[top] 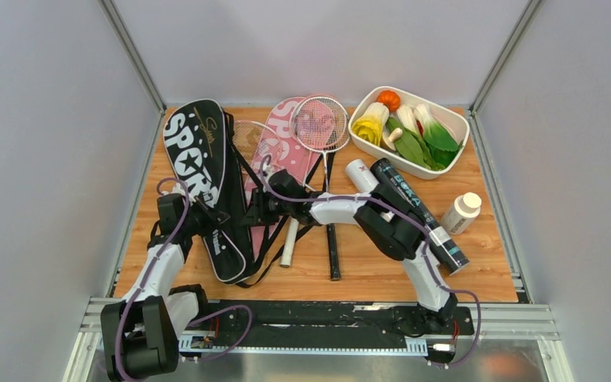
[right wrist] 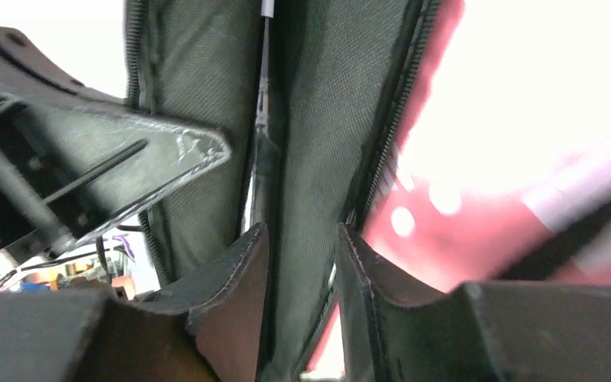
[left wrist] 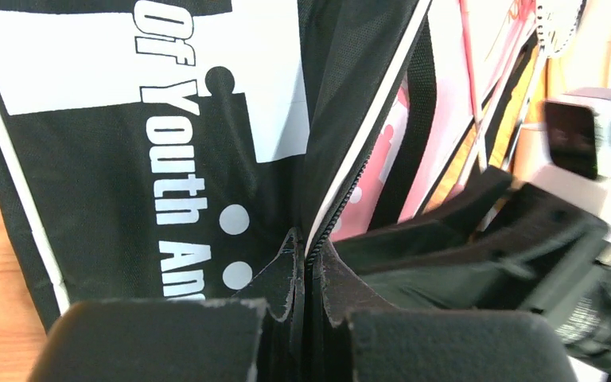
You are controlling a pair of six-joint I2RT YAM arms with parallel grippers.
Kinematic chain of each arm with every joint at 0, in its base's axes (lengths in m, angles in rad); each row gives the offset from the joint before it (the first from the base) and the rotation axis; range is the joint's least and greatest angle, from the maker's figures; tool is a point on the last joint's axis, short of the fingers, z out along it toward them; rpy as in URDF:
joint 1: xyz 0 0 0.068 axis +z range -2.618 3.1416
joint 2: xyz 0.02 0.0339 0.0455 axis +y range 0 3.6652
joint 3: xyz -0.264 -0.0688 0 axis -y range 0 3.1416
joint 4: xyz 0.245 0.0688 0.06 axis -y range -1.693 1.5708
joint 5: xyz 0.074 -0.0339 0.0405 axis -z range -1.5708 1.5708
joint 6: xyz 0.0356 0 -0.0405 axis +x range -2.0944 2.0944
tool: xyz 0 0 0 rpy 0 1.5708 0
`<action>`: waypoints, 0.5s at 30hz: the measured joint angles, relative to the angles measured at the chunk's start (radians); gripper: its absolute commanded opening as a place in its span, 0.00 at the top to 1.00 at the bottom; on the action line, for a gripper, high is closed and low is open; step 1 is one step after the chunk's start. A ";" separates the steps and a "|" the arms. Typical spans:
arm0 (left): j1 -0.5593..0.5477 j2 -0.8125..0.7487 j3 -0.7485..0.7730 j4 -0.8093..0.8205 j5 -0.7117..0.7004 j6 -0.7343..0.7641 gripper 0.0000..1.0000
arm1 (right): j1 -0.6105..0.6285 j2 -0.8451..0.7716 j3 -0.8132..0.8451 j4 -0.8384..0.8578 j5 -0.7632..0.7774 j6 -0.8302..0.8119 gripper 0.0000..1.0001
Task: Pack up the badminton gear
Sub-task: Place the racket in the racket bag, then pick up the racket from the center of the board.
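The black "SPORT" cover (top: 203, 179) lies at the left of the table, with the pink cover (top: 282, 139) beside it. Three rackets (top: 321, 123) rest on and next to the pink cover, handles toward me. A black tube (top: 418, 213) and a white tube (top: 359, 175) lie to the right. My left gripper (left wrist: 309, 243) is shut on the black cover's (left wrist: 127, 199) zipper edge. My right gripper (right wrist: 302, 235) stands open at the cover's opening, with a flap of its dark fabric (right wrist: 310, 119) between the fingers. No shuttlecocks are in view.
A white bowl (top: 455, 119) of toy vegetables stands at the back right. A small white bottle (top: 461, 212) is near the right edge, beside the black tube. Black straps trail from the covers toward the table's front edge.
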 measured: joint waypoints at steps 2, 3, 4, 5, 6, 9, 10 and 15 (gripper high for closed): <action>-0.002 0.000 0.016 -0.028 -0.014 0.027 1.00 | -0.021 -0.080 -0.043 -0.069 0.008 -0.047 0.51; -0.003 0.000 0.021 -0.037 -0.020 0.036 1.00 | -0.038 -0.122 -0.060 -0.101 0.016 -0.076 0.48; -0.003 0.000 0.025 -0.046 -0.027 0.045 1.00 | -0.057 -0.170 -0.076 -0.132 0.024 -0.105 0.46; -0.004 0.000 0.029 -0.053 -0.036 0.056 1.00 | -0.077 -0.216 -0.092 -0.156 0.033 -0.129 0.44; -0.004 0.000 0.030 -0.057 -0.042 0.063 1.00 | -0.101 -0.270 -0.110 -0.182 0.047 -0.158 0.43; -0.004 0.000 0.031 -0.061 -0.047 0.076 1.00 | -0.163 -0.418 -0.153 -0.262 0.109 -0.241 0.40; -0.004 0.000 0.031 -0.062 -0.048 0.078 1.00 | -0.177 -0.456 -0.165 -0.289 0.138 -0.262 0.38; -0.004 0.000 0.040 -0.074 -0.050 0.084 1.00 | -0.179 -0.647 -0.333 -0.436 0.286 -0.338 0.30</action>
